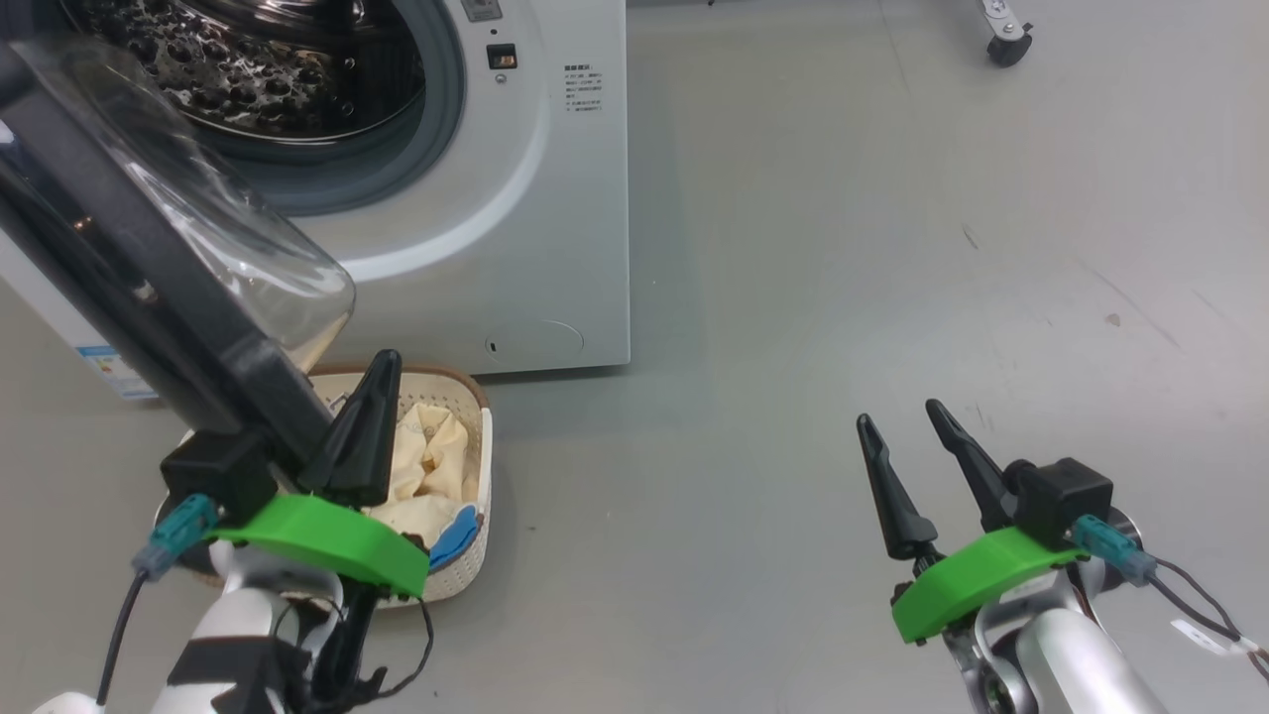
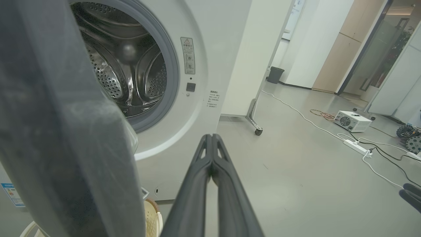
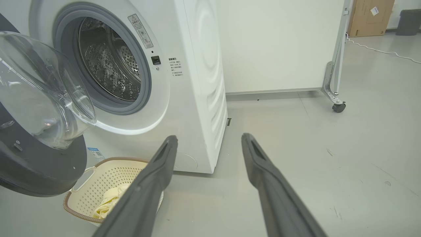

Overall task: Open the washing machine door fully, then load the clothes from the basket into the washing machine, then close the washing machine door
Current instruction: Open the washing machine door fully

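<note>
**At the washer: door's out, laundry isn't in yet**

In the head view the washing machine [image 1: 555, 198] fills 11 to 12 o'clock. The washing machine door [image 1: 149, 268] swings out toward 9, and its glass bowl [image 1: 268, 258] hangs right over the basket [image 1: 483, 446] at 7 o'clock. The clothes [image 1: 431, 466] are piled in the basket, none in the drum [image 1: 248, 69]. The left gripper [image 1: 385, 369] sits above the basket, just beside the door's lower edge. The right gripper [image 1: 900, 416] idles at 4 o'clock over bare floor [image 1: 793, 297].

Left wrist view: its fingers [image 2: 197, 184] are pinched together on nothing, with the door looming at 9 o'clock.

Right wrist view: those fingers [image 3: 273, 184] are spread wide and empty, with the basket at 7 o'clock under the door.

My worry: the door doesn't look fully open, and it overhangs the basket. Dive for the clothes like this and the left wrist could clip the door and swing it. A lifted piece could also drag on the glass and drop short of the drum. And pinched fingers would just poke the fabric.
</note>
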